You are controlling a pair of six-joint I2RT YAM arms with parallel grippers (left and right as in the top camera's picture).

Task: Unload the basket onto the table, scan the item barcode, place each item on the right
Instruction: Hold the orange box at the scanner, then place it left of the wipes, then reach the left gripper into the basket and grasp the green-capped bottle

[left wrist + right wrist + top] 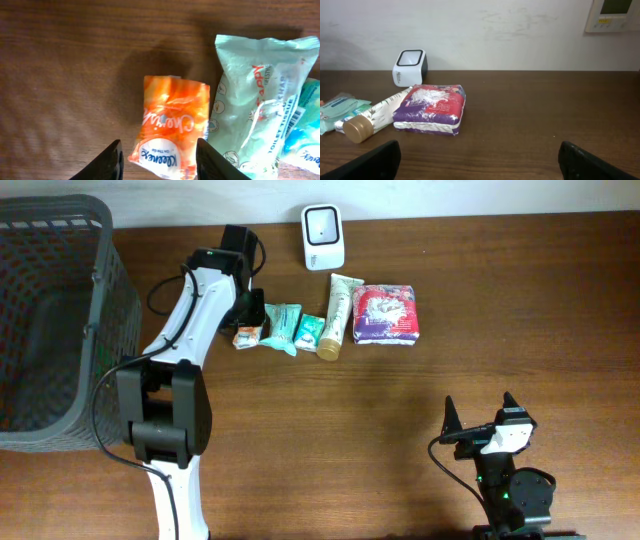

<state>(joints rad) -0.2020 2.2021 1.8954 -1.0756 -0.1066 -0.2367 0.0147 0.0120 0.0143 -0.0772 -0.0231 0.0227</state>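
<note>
The dark mesh basket sits at the left edge of the table, partly cut off. My left claw hangs over the orange packet, which lies flat near the far edge at the left end of the row. The fingers are parted either side of its lower end, gripping nothing. Overhead, my arm hides the claw and part of the packet; only the wrist view shows its print clearly. Rightward come a pale green tissue pack, a blue pack cut off, a tube and a purple pack, with the white scanner behind at the far edge. My right claw gapes wide, empty, by the near edge
</note>
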